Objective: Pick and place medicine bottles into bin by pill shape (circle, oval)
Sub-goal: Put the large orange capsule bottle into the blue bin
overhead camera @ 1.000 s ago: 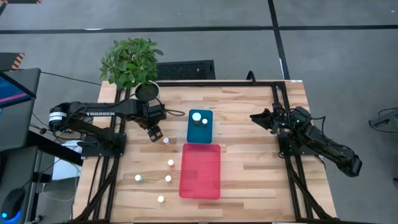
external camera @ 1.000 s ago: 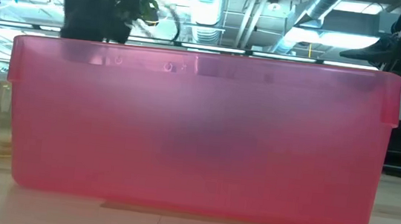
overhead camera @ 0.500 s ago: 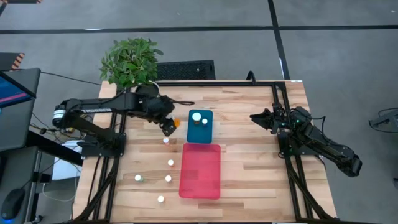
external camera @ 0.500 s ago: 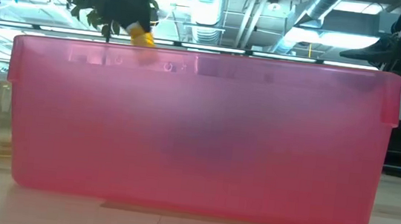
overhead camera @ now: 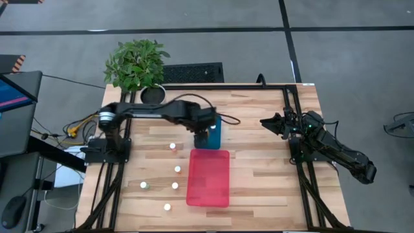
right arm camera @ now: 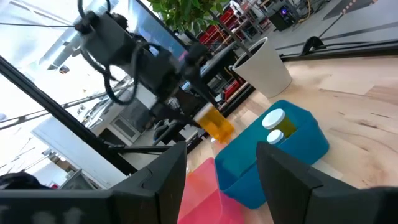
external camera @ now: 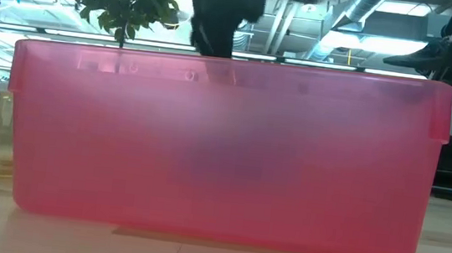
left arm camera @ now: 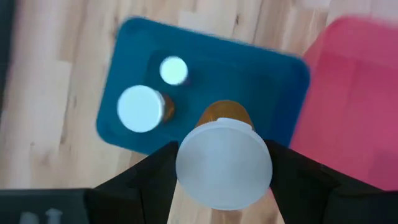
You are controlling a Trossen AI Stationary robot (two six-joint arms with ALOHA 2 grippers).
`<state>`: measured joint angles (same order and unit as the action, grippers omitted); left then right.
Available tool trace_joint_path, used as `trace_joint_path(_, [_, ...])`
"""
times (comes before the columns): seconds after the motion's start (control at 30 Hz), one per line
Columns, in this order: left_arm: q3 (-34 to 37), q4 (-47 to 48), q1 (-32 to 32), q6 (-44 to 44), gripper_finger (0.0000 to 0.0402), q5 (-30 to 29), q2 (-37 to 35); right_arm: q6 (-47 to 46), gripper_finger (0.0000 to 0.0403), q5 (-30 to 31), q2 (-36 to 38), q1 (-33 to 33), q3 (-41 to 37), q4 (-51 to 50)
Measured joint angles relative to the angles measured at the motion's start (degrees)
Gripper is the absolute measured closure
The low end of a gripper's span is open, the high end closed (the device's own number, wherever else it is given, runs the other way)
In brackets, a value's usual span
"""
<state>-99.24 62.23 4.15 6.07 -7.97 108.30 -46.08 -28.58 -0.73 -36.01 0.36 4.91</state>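
The left tool (left arm camera: 224,180) is clamped on an orange bottle (left arm camera: 224,155), raised above the blue bin (overhead camera: 208,133) near the tabletop (overhead camera: 259,181) centre. The right tool (overhead camera: 268,122) hangs open-fingered near the right edge. Five bottles (overhead camera: 175,169) stand toward the left-front corner.

A leafy green plant (overhead camera: 136,63) stands in a white pot (right arm camera: 266,64) at the upper left of the wooden table (overhead camera: 259,175) in the high view. Just beyond the table's top edge, a black grated mat (overhead camera: 193,72) lies on the grey floor (overhead camera: 349,52). A monitor (overhead camera: 16,110) shows at the far left edge.
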Motion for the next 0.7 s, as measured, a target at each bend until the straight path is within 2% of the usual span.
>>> trace_joint_path(0.43, [-0.5, -0.6, 1.7, -8.8, 0.0182, -1.3, 8.3, 0.0, 0.0198, 0.0, 0.0, 0.0, 0.0, 0.0])
trace_joint_path(0.7, [0.2, -2.0, 2.2, -10.0, 0.0182, -1.1, 9.2, 0.0, 0.0198, 0.0, 0.0, 0.0, 0.0, 0.0])
